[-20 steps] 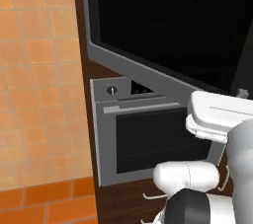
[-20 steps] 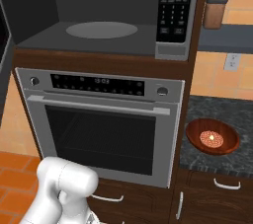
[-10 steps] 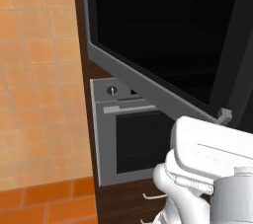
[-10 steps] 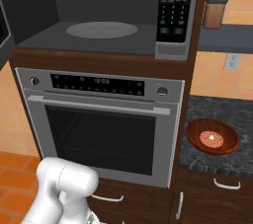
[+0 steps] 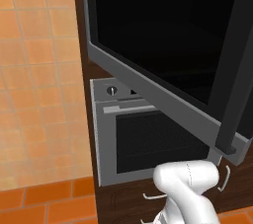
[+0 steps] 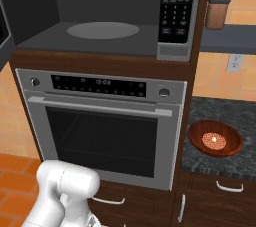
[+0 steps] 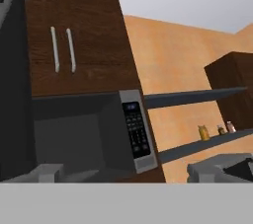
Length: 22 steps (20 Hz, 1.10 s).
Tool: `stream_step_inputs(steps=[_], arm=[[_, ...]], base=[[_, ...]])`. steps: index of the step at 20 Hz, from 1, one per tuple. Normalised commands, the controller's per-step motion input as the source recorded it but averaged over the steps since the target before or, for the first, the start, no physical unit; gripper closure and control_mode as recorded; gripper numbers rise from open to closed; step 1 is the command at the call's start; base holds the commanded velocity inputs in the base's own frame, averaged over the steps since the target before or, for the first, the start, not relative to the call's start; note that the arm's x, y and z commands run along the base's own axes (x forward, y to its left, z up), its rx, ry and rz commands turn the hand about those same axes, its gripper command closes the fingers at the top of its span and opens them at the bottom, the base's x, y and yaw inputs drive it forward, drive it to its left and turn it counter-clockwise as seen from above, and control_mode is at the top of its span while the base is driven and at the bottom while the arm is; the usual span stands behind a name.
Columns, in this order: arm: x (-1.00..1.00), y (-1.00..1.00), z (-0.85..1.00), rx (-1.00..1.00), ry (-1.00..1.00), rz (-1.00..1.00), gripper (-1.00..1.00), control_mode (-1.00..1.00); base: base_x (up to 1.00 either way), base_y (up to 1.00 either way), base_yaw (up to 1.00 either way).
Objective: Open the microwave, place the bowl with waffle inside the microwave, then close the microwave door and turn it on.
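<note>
Orange tile floor (image 5: 44, 198); dark speckled counter (image 6: 235, 116) holds bowl (image 6: 215, 138).

Flat, even rendered light, sharp throughout, with no glare and only faint soft shadows.

Microwave (image 6: 107, 18) above oven (image 6: 102, 131), door (image 5: 163, 65) swung out left. Turntable (image 6: 102, 30) inside cavity, keypad (image 6: 176, 8) to right. Bowl (image 6: 215, 138) on counter (image 6: 235, 121) right of oven; waffle (image 6: 214, 141) in bowl.
</note>
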Motion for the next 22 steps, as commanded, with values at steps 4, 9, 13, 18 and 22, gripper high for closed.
stream_step_inputs(steps=[4,9,13,18,22], arm=[[0.76,-0.94,-0.16,0.22,0.11,0.15,-1.00,-1.00],[0.75,-0.69,-0.28,0.25,0.09,0.26,-1.00,-1.00],[0.96,-0.22,-0.58,0.09,0.07,0.27,-1.00,-1.00],[0.29,-0.30,-0.20,0.29,0.08,0.17,-1.00,-1.00],[0.34,0.02,-0.04,0.05,0.13,0.03,-1.00,-1.00]], base=[[0.00,0.00,0.00],[0.00,0.00,0.00],[0.00,0.00,0.00],[0.00,0.00,0.00],[0.00,0.00,0.00]])
